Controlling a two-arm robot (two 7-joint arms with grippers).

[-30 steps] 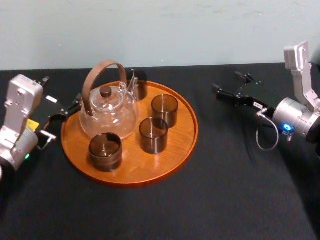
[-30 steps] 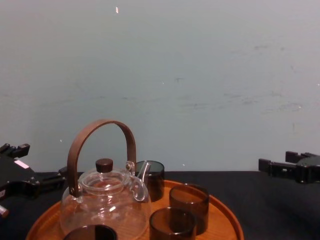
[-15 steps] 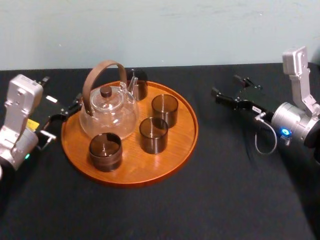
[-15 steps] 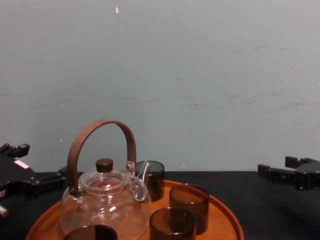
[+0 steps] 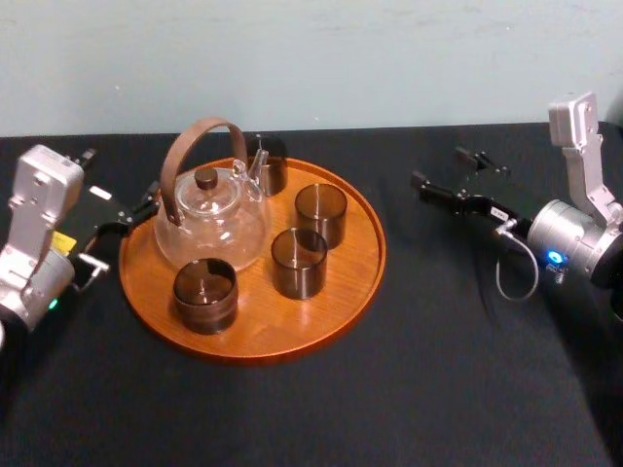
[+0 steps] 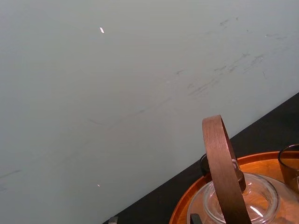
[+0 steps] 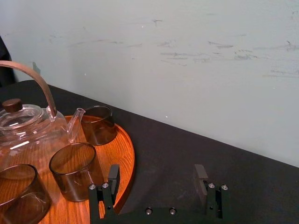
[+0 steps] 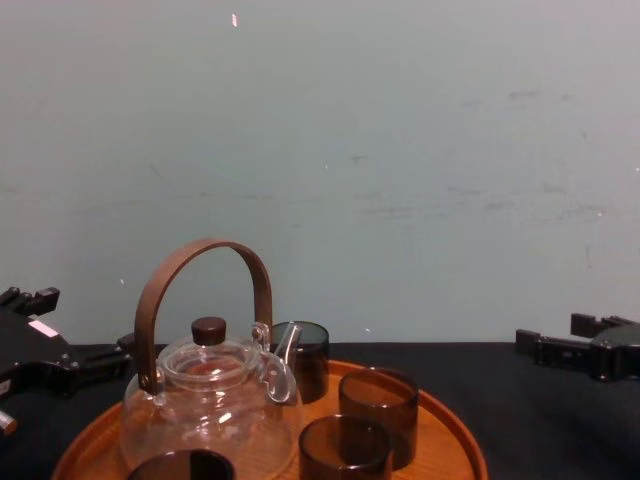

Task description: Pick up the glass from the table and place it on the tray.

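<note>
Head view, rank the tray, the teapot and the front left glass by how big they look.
1. tray, widest by far
2. teapot, counting its arched handle
3. front left glass, smallest though nearest the camera

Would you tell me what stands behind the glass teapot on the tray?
A dark glass stands there on the tray; the teapot covers part of it.

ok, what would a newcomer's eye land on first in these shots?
The round wooden tray left of centre on the black table stands out first. It carries a glass teapot with an arched brown handle and four dark glasses beside it. Next come the grippers: the right gripper is open and empty out to the tray's right, and the left gripper is open at the tray's left edge, near the teapot.
</note>
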